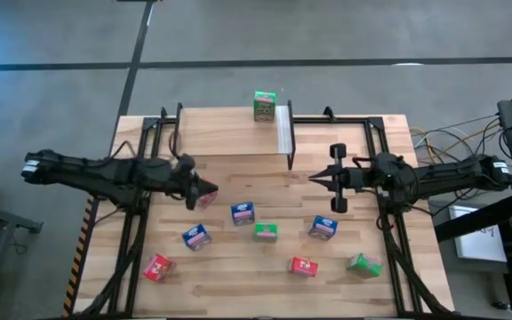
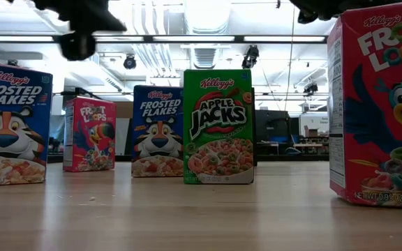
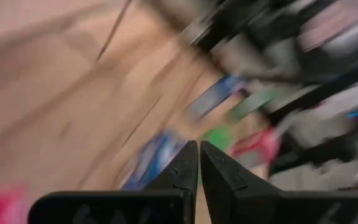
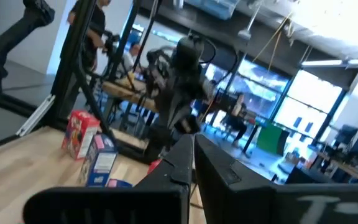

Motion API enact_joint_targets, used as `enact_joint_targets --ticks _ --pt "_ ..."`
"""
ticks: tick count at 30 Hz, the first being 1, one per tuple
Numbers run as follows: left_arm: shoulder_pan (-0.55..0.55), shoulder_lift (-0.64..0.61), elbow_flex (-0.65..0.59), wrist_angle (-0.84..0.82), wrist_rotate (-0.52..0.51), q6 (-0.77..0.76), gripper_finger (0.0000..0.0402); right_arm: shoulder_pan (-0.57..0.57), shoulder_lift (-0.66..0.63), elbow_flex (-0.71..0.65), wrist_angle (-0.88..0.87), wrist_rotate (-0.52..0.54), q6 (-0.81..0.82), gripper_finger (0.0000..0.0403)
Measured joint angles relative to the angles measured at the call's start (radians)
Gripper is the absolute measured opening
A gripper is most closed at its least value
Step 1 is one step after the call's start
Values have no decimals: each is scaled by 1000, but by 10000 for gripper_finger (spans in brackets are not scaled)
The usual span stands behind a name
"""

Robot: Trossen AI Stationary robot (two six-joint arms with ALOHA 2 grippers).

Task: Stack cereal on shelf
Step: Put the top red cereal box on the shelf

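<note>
Bare surface lies open between the shelf and the scattered boxes; one green box stands on the shelf.

1 green cereal box is standing on the shelf at the table's far edge. 8 more are lying scattered on the near half: 3 blue, 3 red, 2 green. The left gripper is hovering over a red box, fingers together. The right gripper is pointing toward the middle, also closed.
</note>
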Motion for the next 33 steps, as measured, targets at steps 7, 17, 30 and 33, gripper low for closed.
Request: enact_joint_targets --ticks 7,17,30,33 --pt "-7 143 204 -532 -1 -257 2 0 -103 -55 7 -1 0 9" --pt "-7 329 393 -760 -1 -304 8 0 -145 -68 1 3 2 9" --pt "-4 404 407 -832 -29 -303 181 0 -144 -68 -1 3 14 9" --pt "-3 406 398 -839 -60 -304 216 0 -144 -68 -1 3 15 9"
